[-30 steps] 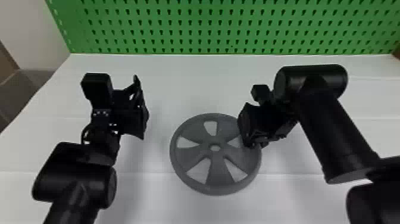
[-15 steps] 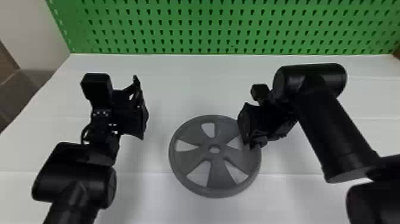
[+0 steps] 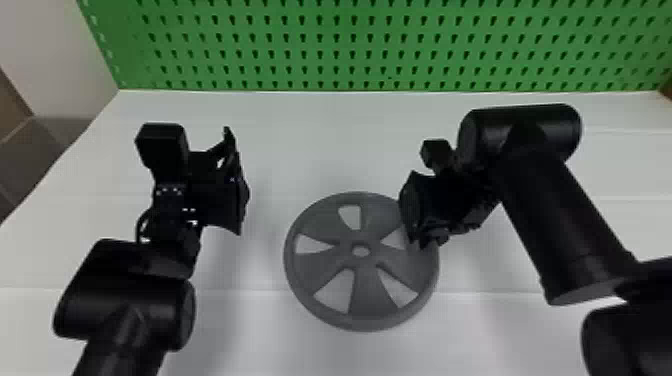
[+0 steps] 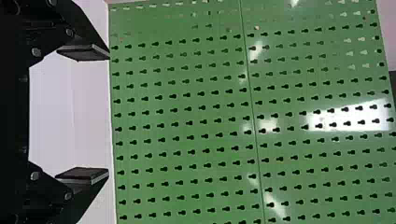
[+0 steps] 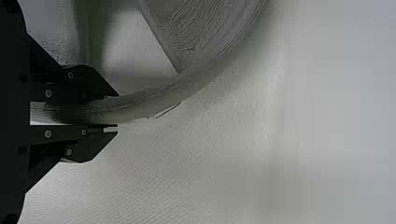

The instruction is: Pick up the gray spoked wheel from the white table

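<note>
1. Head view: mounted on the head, high over the table (image 3: pixel 300 135); faces forward and down. Widest of three; wheel (image 3: pixel 370 300) near centre, green board (image 3: pixel 310 45) along the far edge.
2. Left wrist view: from the left wrist, turned on its side; faces the upright board nearly square-on, past a pale strip of table.
3. Right wrist view: from the right wrist, also turned sideways; faces the table, very close to the wheel's rim (image 5: pixel 159 100).
4. Overlap: head and left wrist share board; head and right wrist share table and part of wheel.
</note>
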Robot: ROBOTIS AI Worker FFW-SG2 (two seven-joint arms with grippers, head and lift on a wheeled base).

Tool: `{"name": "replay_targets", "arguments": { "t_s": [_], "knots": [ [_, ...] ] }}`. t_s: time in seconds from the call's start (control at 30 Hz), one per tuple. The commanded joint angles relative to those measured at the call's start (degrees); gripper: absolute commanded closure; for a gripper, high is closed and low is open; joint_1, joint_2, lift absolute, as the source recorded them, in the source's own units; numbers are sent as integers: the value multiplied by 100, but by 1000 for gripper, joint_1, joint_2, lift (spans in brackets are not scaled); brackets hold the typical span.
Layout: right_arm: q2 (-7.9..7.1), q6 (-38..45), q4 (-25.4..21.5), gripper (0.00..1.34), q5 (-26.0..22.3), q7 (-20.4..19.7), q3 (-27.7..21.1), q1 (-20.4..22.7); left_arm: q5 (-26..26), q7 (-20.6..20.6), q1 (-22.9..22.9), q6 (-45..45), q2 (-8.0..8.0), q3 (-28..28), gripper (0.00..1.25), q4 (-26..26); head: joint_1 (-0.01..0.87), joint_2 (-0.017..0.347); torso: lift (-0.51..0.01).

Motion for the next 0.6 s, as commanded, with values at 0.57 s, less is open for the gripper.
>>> {"name": "replay_targets", "arguments": {
  "t_s": [0.57],
  "knots": [
    [5,0,-106,1084,-100,0,-97,-133,1,0,35,0,6,26,372,-8,782,57,-97]
  ]
}}
